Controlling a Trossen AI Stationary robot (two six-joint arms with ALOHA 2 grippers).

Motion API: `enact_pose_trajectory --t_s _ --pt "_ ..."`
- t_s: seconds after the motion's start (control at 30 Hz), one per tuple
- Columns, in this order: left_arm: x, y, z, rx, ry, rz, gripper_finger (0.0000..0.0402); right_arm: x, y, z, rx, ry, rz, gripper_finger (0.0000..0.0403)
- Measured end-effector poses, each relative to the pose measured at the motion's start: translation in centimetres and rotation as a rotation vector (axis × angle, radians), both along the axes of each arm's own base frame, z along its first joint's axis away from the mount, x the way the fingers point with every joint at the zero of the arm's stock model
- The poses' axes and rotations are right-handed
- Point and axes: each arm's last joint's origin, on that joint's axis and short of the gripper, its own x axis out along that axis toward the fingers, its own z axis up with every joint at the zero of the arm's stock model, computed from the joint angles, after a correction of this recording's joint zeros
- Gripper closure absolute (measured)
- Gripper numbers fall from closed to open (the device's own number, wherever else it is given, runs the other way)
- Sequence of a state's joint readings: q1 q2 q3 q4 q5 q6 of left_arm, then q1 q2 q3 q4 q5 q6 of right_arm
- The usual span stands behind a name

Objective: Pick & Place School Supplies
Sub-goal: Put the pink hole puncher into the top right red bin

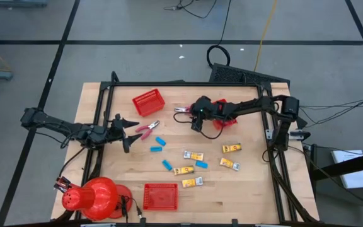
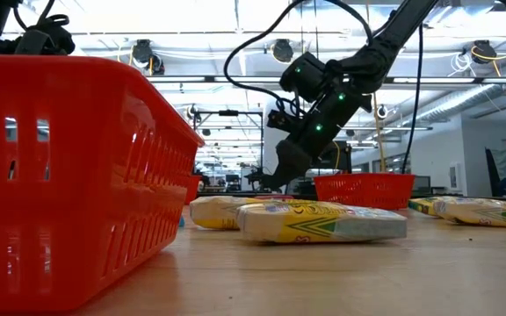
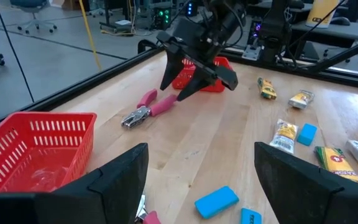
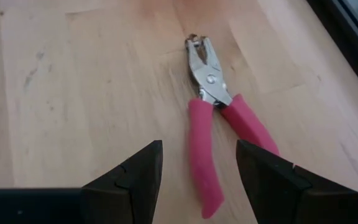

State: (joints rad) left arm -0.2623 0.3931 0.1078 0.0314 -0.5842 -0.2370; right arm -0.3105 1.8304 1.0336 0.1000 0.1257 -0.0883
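My right gripper (image 1: 194,117) hangs open, pointing down, just over a pink-handled plier tool (image 4: 219,124) near the table's far middle. In the right wrist view one pink handle (image 4: 204,168) lies below the gap between the fingers, and I see no contact. My left gripper (image 1: 131,133) is open and level at the table's left, beside a second pink tool (image 1: 147,129). Light-blue blocks (image 1: 161,140) and yellow packets (image 1: 193,155) lie flat across the table's middle. The left wrist view shows the right gripper (image 3: 178,87) above the tool (image 3: 151,106).
One red mesh basket (image 1: 149,102) sits at the far left, another (image 1: 161,195) at the near edge, and a third (image 1: 224,118) under the right arm. A big red dome (image 1: 93,197) stands at the near left corner. A black frame (image 1: 188,83) rims the table.
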Motion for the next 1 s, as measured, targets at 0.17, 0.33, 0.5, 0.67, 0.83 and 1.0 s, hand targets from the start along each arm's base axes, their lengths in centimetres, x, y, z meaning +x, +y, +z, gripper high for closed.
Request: enact_pose_trajectory --t_s 0.17,0.33,0.5,0.67,0.83,1.0 --pt "0.0 0.0 0.0 -0.001 -0.001 0.000 0.0108 -0.1 -0.5 -0.1 0.025 -0.009 -0.009 0.0206" --pt "0.0 0.0 0.0 -0.001 -0.003 0.000 0.0108 -0.2 -0.5 -0.1 0.031 -0.013 -0.007 0.0206" --pt "0.0 0.0 0.1 0.000 -0.011 0.000 0.0108 -0.1 -0.5 -0.1 0.044 -0.017 0.007 0.0206" --pt "0.1 0.0 0.3 0.007 -0.022 -0.002 0.0108 -0.3 -0.9 -0.1 0.038 -0.016 0.001 0.0206" --pt "0.1 0.0 0.3 0.008 -0.024 -0.002 0.0108 -0.3 -1.2 -0.1 0.044 -0.021 0.012 0.0206" --pt "0.1 0.0 0.3 0.010 -0.025 -0.003 0.0108 0.1 -1.3 -2.2 0.098 -0.006 0.029 0.0206"
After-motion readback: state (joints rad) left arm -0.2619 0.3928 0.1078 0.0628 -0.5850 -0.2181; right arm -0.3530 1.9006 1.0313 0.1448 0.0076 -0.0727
